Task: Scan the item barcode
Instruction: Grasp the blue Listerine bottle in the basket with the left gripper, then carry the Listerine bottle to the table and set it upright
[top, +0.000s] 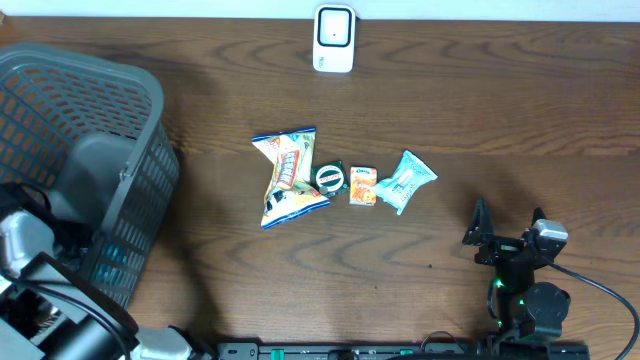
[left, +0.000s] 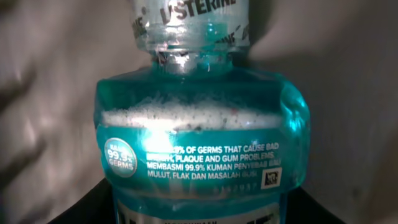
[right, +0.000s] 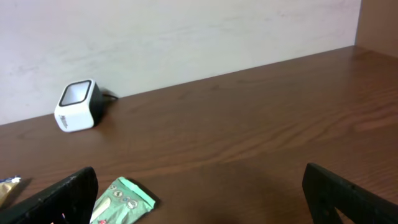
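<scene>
At the near left corner of the table, the left gripper (left: 199, 214) is down in the grey basket (top: 150, 100), with a mouthwash bottle (left: 199, 143) filling its view. The bottle looks nearly full, so I'd judge it heavy and sloshy, with stiff but smooth, slippery plastic. It is best taken across the broad body below the shoulder, not by the wrapped cap. Dark fingers (left: 93, 208) flank its lower sides, and they already grip it. Near the front right edge, the right gripper (right: 199, 173) stands wide apart, holding nothing. Mid-table lie a chip bag (top: 287, 178), a round tin (top: 330, 178), a small box (top: 362, 186) and a teal packet (top: 405, 181). The scanner (top: 333, 38) sits at the far edge.
</scene>
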